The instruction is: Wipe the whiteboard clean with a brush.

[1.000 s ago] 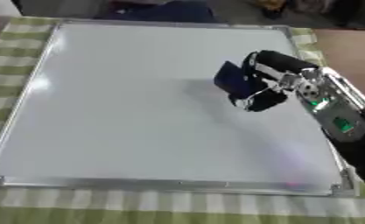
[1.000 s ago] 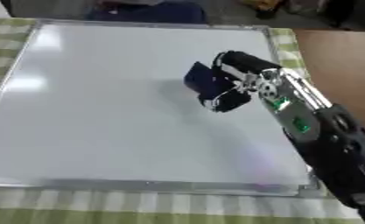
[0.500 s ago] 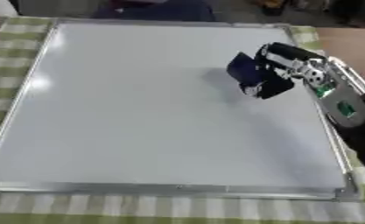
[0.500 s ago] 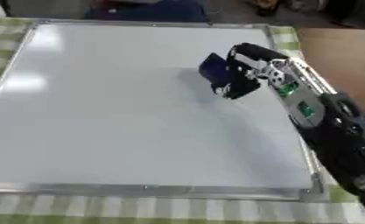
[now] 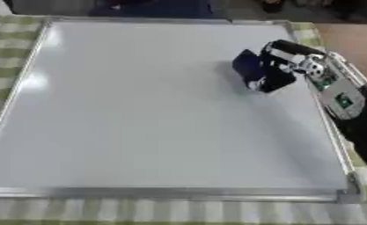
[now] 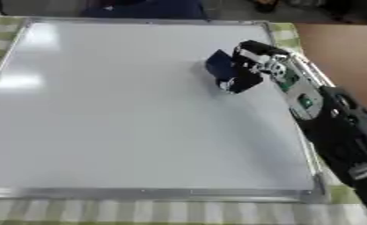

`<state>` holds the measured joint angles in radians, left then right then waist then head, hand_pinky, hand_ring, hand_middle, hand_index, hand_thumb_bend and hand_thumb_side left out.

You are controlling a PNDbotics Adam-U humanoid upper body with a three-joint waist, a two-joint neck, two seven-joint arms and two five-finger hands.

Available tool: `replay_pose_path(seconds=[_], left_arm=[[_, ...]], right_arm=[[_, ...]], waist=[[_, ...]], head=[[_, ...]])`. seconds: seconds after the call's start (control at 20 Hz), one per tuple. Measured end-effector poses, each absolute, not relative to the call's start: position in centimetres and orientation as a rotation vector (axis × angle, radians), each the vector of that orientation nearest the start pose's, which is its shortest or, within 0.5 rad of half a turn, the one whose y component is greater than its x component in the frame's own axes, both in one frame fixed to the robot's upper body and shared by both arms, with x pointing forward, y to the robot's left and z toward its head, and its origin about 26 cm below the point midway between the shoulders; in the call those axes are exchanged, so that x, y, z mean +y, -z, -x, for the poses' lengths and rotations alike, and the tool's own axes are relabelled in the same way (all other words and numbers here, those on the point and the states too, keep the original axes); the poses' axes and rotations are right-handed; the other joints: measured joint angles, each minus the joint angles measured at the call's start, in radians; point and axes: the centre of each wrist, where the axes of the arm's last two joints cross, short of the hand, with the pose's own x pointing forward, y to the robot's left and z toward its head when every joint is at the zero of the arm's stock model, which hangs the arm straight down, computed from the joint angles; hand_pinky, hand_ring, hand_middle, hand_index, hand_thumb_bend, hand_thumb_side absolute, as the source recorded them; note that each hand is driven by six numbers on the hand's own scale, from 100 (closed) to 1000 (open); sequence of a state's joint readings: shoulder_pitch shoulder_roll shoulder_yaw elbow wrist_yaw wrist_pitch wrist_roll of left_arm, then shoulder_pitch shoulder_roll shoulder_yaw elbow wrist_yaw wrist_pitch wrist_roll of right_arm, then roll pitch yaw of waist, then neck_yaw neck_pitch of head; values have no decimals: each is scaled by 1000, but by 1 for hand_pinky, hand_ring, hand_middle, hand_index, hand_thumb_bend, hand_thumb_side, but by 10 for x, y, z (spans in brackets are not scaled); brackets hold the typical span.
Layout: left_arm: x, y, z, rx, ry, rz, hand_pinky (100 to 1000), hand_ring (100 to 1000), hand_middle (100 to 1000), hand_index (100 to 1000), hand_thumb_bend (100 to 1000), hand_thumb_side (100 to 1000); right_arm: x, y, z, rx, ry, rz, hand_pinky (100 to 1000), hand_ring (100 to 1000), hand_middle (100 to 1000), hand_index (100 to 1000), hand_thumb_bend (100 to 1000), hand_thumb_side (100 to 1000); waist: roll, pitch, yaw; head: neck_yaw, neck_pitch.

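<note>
A large whiteboard (image 5: 140, 110) with a silver frame lies flat on the table, its surface white with no marks that I can make out. My right hand (image 5: 282, 70) reaches in from the right and is shut on a dark blue brush (image 5: 247, 68), which presses on the board in its upper right part. The brush (image 6: 219, 66) sticks out to the left of the curled fingers. My left hand shows in no view.
A green and white checked cloth (image 5: 178, 211) lies under the board and shows along its edges. Brown table surface (image 6: 340, 48) lies at the right. A dark shape (image 5: 155, 9) sits beyond the board's far edge.
My right hand has carried the brush up the board, toward the far edge. The camera has shifted a little.
</note>
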<state>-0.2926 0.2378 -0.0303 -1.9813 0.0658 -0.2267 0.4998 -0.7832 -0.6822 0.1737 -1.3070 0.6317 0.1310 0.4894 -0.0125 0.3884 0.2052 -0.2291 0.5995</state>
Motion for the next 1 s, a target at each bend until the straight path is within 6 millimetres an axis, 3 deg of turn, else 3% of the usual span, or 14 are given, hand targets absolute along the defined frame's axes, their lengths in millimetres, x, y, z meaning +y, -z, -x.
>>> replay_pose_path(seconds=[0.45, 1.0], left_arm=[[239, -185, -302, -2472, -324, -163, 613, 800, 783, 617, 220, 1000], [239, -187, -302, -2478, -323, -159, 613, 800, 784, 617, 216, 1000]], right_arm=[[-333, -249, -428, -1334, -1227, 916, 567, 610, 361, 100, 198, 303], [-341, -247, -432, -1319, -1226, 954, 589, 634, 386, 100, 205, 310]], waist=[[1, 0, 2], [2, 1, 5]], head=[[-50, -3], [-55, -9]])
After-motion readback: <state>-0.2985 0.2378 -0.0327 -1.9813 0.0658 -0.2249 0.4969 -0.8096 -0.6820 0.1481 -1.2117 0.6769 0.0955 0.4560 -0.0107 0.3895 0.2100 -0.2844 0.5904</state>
